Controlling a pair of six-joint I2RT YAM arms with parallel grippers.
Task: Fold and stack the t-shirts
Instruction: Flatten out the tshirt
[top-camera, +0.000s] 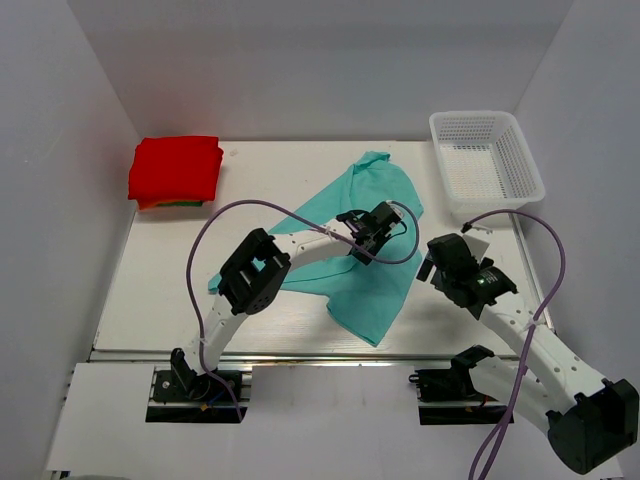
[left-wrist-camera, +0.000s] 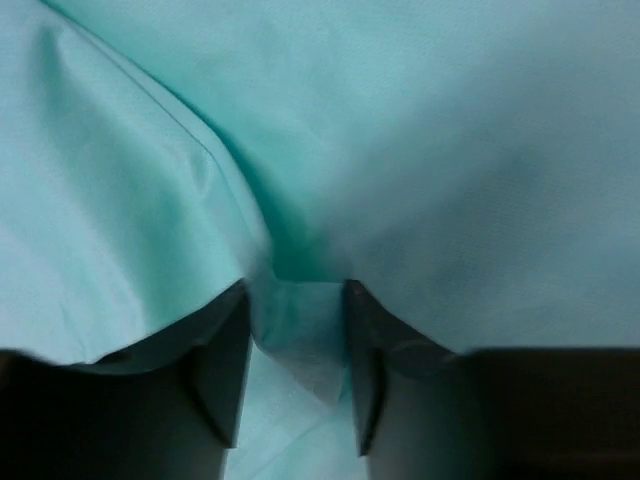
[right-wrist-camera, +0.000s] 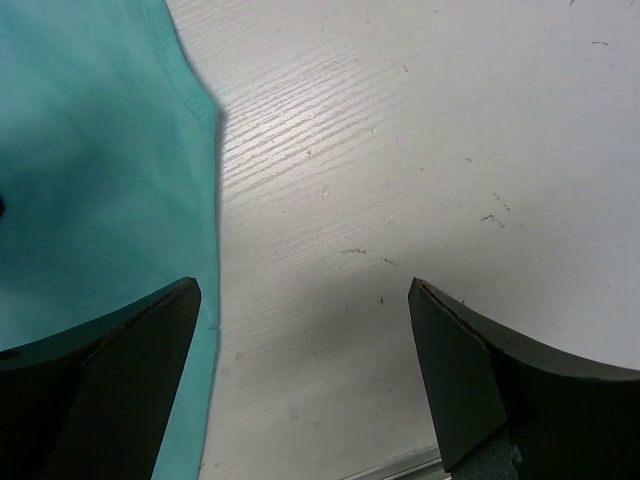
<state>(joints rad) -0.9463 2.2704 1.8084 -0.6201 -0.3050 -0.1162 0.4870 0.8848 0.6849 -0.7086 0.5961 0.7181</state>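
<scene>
**Two shirts: one folded, one in a closing gripper**

Two shirts lie on the surface (top-camera: 160, 270). At the far left, the red t-shirt (top-camera: 176, 168) sits folded, with an orange edge (top-camera: 150, 204) showing beneath it. In the middle, the teal t-shirt (top-camera: 375, 290) lies rumpled and spread out. The left gripper (left-wrist-camera: 297, 300) is closing on a fold of it. Just beside the shirt's hem, the right gripper (right-wrist-camera: 303, 290) hangs spread wide over bare wood, holding nothing. A white mesh basket (top-camera: 476, 117) stands at the far right.

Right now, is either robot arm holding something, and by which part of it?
Not yet: the left gripper is closing on a raised fold of the soft teal cloth t-shirt, near its middle. The right gripper is open above the white wooden table, holding nothing.
</scene>
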